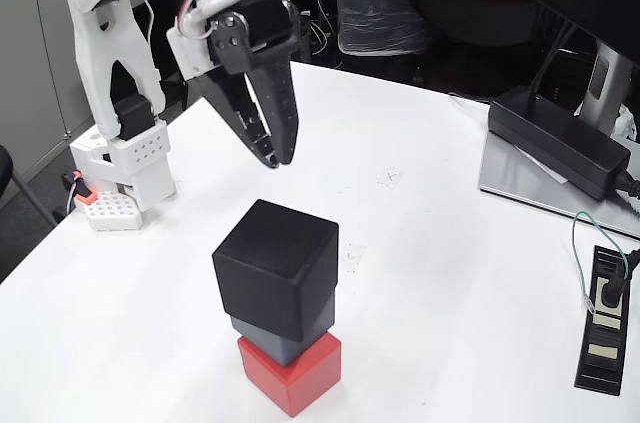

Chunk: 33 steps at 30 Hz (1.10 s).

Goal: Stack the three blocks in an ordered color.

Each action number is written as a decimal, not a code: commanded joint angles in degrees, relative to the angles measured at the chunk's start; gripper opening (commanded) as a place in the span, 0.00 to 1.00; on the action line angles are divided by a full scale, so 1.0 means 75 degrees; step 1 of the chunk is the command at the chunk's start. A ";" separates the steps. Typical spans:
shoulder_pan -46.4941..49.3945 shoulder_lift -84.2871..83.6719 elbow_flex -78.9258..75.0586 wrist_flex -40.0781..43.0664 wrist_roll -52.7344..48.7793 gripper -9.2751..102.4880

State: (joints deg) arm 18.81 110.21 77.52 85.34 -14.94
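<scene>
At the far left of the fixed view sat the small white perforated block [110, 210] with its orange part, beside my base, and it had no share in the job. In the upper left of the frame my claw [277, 158] hung in the air over the white table [450, 273], its two dark fingers drawn together at the tips with nothing between them, well apart from the stack. Lower down, just left of centre, the three blocks stood in one tower: the red block [300, 373] on the table, the blue-grey block [290, 331] on it, and the black block [275, 261] on top, turned a little askew and overhanging. I judged the stacking done, with only pulling my arm clear remaining.
</scene>
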 commanded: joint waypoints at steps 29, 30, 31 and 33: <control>-0.2262 0.6258 0.5250 -0.2637 0.0035 0.07; -0.2379 0.6551 0.5848 -0.2988 0.0047 0.07; -0.2484 0.6820 0.6480 -0.3316 0.0047 0.07; -0.2684 0.7441 0.7734 -0.4008 0.0047 0.07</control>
State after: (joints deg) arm 0.53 162.07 123.84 61.79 -14.94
